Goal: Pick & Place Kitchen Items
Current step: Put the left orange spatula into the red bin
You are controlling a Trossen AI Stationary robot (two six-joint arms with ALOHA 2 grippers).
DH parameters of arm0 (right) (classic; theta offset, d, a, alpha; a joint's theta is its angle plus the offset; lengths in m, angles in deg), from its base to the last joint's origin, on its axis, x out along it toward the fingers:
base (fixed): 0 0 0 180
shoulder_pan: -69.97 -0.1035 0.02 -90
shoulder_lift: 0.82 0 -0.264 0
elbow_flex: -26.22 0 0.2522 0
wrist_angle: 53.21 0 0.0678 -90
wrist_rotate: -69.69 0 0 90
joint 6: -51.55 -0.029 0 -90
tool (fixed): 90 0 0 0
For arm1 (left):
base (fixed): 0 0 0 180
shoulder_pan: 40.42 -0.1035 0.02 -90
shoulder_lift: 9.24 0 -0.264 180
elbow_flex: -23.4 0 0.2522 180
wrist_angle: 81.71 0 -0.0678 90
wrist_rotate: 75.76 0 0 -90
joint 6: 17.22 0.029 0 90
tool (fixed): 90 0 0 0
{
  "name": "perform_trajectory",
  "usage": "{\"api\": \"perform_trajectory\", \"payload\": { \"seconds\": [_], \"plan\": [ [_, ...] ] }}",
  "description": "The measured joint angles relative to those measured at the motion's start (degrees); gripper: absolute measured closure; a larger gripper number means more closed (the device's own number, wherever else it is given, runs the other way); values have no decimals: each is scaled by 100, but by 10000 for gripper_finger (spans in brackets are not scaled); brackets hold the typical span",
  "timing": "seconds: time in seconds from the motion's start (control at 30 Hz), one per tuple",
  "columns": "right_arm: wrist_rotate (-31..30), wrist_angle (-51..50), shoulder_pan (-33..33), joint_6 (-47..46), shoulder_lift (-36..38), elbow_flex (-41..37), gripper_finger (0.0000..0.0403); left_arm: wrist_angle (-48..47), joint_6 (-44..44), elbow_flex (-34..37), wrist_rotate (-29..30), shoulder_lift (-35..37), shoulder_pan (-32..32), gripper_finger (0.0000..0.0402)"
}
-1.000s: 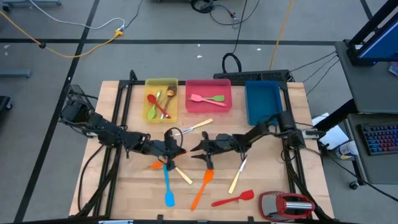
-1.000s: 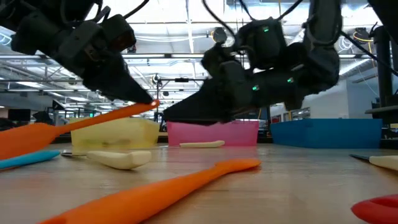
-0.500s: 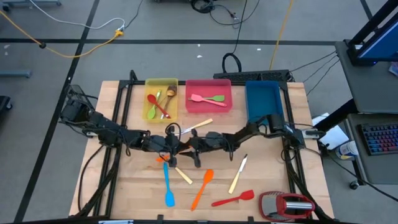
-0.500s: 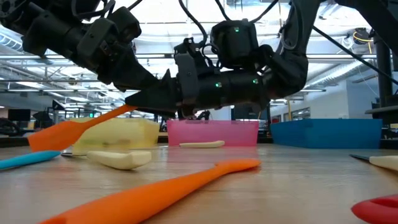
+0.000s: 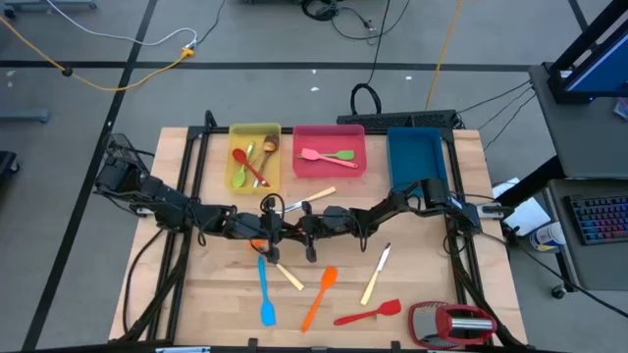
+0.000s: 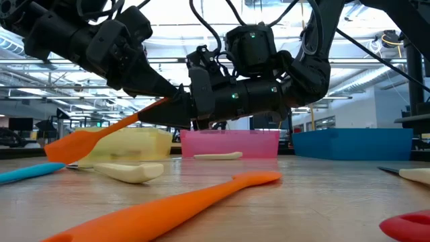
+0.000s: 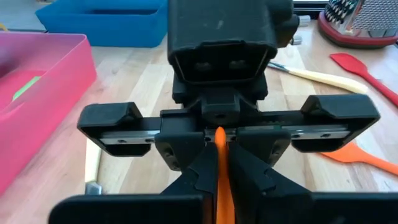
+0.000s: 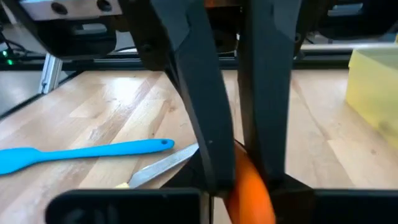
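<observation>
An orange spatula [image 6: 80,142] hangs above the middle of the table. Its blade [image 5: 254,246] is low, toward the table's left, and its handle rises toward the right. My left gripper [image 5: 264,235] reaches in from the left and is shut on it. My right gripper [image 5: 287,231] faces it from the right and is shut on the same handle. On the table near the front lie a blue spatula [image 5: 265,296], a second orange spatula [image 5: 318,296], a red spatula [image 5: 369,312] and a cream-handled knife [image 5: 374,276]. My left gripper pinches the orange spatula's handle [image 7: 220,182] between its two fingers. They slant down from the table's left. The spatula is clear of the table, with its blade [image 6: 70,146] hanging lower than the hold. My right gripper pinches the handle nearer the blade between its two fingers. They come level from the table's right and lie along the handle. Its fingertips [image 6: 149,117] reach past my left gripper's tips.
At the far edge stand a yellow tray [image 5: 238,181] holding spoons, a pink tray [image 5: 329,172] holding a pink and a green spatula, and a blue tray [image 5: 413,167]. A red-and-silver gadget [image 5: 451,322] sits at the near right corner. Another cream-handled knife [image 5: 316,198] lies behind the grippers.
My right gripper has moved toward the table's left, up to my left gripper, and has shut on the orange spatula's handle. The spatula has shifted a little to the right, and its blade now hangs higher above the table.
</observation>
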Motion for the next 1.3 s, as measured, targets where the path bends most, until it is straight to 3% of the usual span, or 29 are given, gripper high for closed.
{"api": "perform_trajectory", "payload": {
  "seconds": [0.17,0.3,0.53,0.97,1.3],
  "plan": [
    [-7,10,-4,133,0,0,363,2,-2,-1,6,2,0,376],
    [-4,1,-7,123,0,-2,385,2,-2,-2,-1,2,2,376],
    [-3,-23,-9,170,3,-2,380,0,-5,-2,-77,2,28,371],
    [-22,-60,-11,172,7,-2,383,243,47,-2,12,0,61,245],
    [-214,-97,18,327,569,-356,383,367,348,-2,565,176,64,216]
  ]
}}
